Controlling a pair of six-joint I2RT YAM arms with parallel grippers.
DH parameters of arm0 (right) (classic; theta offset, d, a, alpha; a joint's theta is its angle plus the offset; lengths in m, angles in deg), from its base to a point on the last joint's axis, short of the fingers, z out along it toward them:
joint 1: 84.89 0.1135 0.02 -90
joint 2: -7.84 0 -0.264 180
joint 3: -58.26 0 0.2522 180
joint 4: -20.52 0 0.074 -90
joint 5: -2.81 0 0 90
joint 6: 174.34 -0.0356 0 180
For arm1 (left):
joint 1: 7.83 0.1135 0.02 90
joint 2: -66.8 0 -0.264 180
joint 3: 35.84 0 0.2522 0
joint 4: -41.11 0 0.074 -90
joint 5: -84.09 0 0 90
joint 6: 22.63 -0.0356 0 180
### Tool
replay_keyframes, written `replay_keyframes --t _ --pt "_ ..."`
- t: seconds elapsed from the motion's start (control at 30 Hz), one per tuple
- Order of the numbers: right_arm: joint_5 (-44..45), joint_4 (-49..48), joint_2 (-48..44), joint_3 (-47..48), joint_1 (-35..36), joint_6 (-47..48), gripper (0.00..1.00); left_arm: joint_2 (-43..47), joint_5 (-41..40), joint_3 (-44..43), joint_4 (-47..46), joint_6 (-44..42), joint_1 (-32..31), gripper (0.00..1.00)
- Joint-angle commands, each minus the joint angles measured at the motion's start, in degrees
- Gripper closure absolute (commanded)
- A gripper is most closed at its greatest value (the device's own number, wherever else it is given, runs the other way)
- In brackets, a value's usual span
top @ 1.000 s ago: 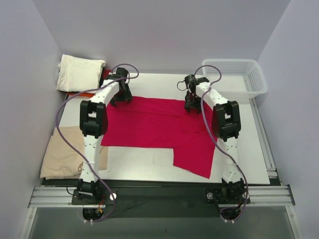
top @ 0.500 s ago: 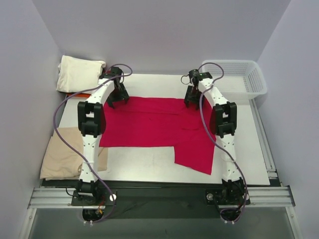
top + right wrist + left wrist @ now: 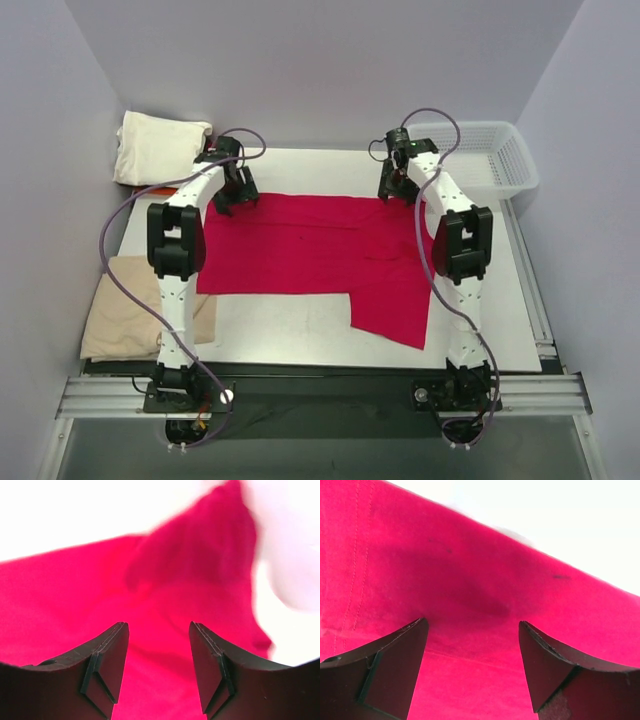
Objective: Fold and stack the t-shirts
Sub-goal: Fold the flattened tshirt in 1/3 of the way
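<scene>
A crimson-red t-shirt lies spread flat across the white table, with one part reaching toward the near right. My left gripper hovers over its far left edge, open, red cloth showing between the fingers. At the far right corner of the shirt my right gripper is also open, above the red cloth. A folded cream-white t-shirt rests at the back left on an orange-red one. A tan-beige t-shirt lies at the near left.
A white lattice basket stands at the back right corner. Grey walls close in on the left, back and right. A metal rail runs along the near edge by the arm bases.
The right gripper has moved toward the far edge of the red t-shirt, farther back and rightward. The shirt's far right part lies flatter than before.
</scene>
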Motion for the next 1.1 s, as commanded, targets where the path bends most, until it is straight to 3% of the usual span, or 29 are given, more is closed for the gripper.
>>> replay_keyframes --t 0.0,0.27,0.4,0.43,0.53,1.07 --pt "6.5 -0.6 -12.2 -5.0 2.4 2.7 0.48 7.4 1.0 2.7 -6.6 -2.2 -0.5 0.16" --pt "9.1 -0.7 -19.3 -24.0 9.3 0.1 0.50 13.3 2.0 12.3 -9.3 -3.4 -4.3 0.16" --pt "6.8 -2.5 -20.4 -29.3 11.4 -1.8 0.57 15.0 3.0 15.7 -10.6 -3.0 -6.2 0.16" --pt "6.1 -2.9 -20.4 -29.9 12.2 -1.9 0.62 15.3 3.0 16.1 -10.7 -3.0 -6.3 0.16" --pt "5.5 -3.6 -19.9 -31.2 13.0 -2.5 0.67 15.9 3.3 17.7 -10.9 -2.8 -6.5 0.16" --pt "1.2 -5.3 -15.7 -31.5 14.7 -1.6 0.73 17.6 2.5 20.9 -11.3 -2.9 -6.5 0.16"
